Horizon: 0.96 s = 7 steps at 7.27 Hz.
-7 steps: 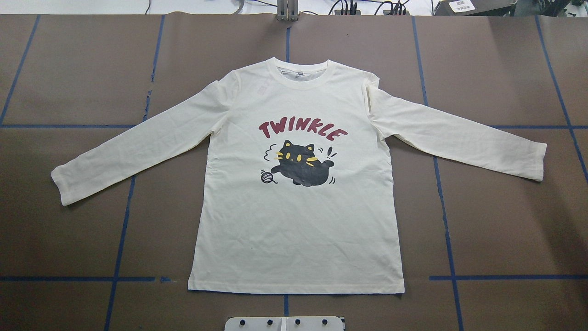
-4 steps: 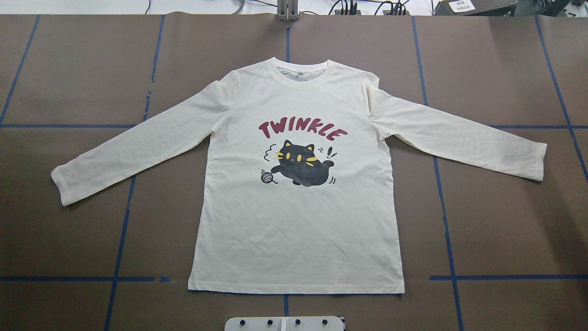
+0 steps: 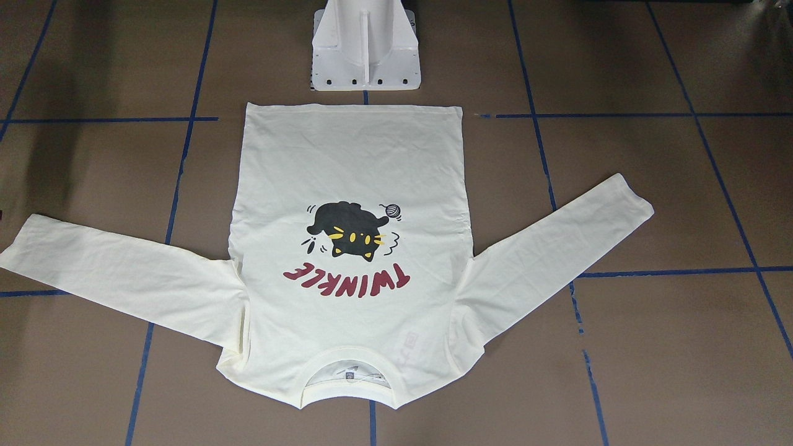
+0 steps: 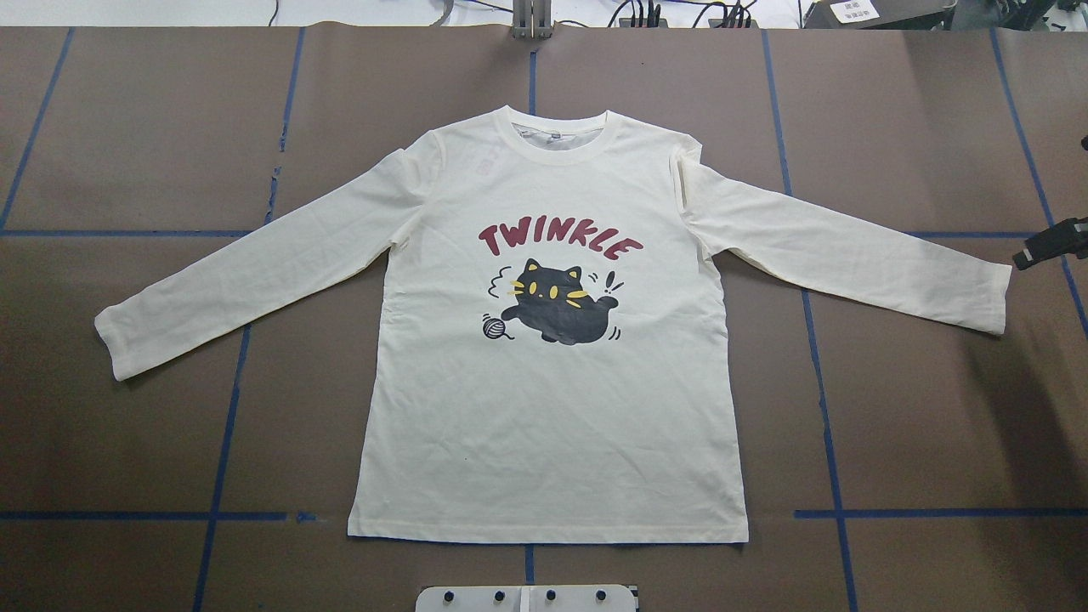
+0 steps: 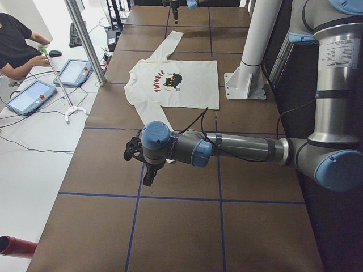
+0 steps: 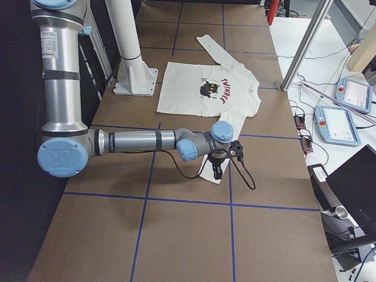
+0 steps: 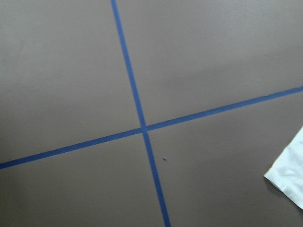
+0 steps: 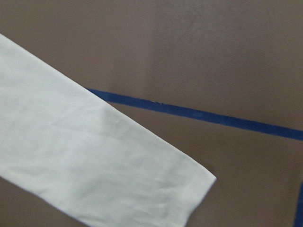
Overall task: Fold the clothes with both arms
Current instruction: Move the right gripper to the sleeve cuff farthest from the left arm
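The cream long-sleeved T-shirt [image 4: 544,408] with the black cat print and red "TWINKLE" lies flat and face up, sleeves spread, collar away from the robot; it also shows in the front view [image 3: 353,161]. A black part of my right gripper [image 4: 1050,245] shows at the overhead view's right edge, just beyond the right sleeve cuff [image 4: 977,297]. In the right side view it [image 6: 218,170] hangs over that cuff, which shows at the lower left of the right wrist view [image 8: 94,165]. My left gripper [image 5: 146,173] hovers by the left sleeve cuff [image 4: 127,340]. I cannot tell whether either gripper is open or shut.
The white pedestal base [image 3: 365,56] stands just behind the shirt's hem. Blue tape lines [image 7: 137,104] cross the brown table. A person [image 5: 17,51] and tablets [image 5: 74,71] are at the operators' side, beyond the table edge.
The right gripper has come into the overhead view at its right edge, with a shadow below it. The shirt has not moved.
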{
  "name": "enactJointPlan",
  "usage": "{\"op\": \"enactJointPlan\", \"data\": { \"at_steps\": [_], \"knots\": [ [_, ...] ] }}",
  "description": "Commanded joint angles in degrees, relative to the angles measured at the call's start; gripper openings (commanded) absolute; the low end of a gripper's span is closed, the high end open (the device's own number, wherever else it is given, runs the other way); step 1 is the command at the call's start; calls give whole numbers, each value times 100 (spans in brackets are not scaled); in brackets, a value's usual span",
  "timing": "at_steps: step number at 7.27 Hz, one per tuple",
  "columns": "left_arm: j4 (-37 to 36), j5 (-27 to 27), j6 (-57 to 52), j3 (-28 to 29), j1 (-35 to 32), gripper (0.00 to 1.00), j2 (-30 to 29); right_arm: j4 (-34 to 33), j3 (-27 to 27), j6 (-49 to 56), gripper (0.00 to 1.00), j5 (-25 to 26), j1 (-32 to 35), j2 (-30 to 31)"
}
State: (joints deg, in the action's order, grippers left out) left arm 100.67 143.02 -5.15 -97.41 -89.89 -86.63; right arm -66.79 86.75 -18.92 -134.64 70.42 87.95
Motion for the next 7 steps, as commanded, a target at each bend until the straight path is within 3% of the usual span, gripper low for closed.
{"op": "enactJointPlan", "data": {
  "at_steps": [1,7],
  "knots": [
    [181,297,127,3,77,100,14,1158,-807,-1574,100,173,-650,-392],
    [269,297,497,-33,218,100,5,1142,-1001,-1588,86,798,-415,-288]
  ]
}}
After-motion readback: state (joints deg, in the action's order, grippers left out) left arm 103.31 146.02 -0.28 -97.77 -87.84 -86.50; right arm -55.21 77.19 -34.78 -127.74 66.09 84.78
